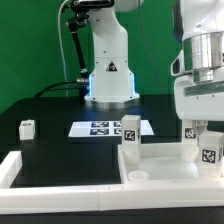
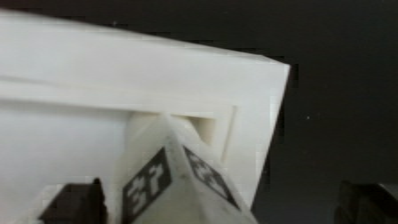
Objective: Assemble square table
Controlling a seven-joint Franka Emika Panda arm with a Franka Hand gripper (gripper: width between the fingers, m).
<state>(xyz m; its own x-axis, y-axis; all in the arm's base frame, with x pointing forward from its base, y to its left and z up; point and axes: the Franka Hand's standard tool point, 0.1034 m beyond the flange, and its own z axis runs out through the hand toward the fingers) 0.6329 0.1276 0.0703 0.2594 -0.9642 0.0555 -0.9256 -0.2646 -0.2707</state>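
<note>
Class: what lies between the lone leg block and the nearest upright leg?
The marker board lies between leg block and upright leg, in the exterior view.

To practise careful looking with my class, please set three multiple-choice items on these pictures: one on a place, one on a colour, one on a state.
1. Where is the lone small white tagged leg block?
A. on the black table, at the exterior view's left
B. in the gripper
C. on the marker board

2. What colour is the tabletop?
A. white
B. black
C. green

3. How do the fingers of the gripper stand?
A. shut together, empty
B. apart, with a tagged white leg between them
C. out of view

Answers:
1 A, it sits alone on bare table.
2 B, the surface is dark throughout.
3 B, the wrist view shows a finger on each side of the leg.
</note>
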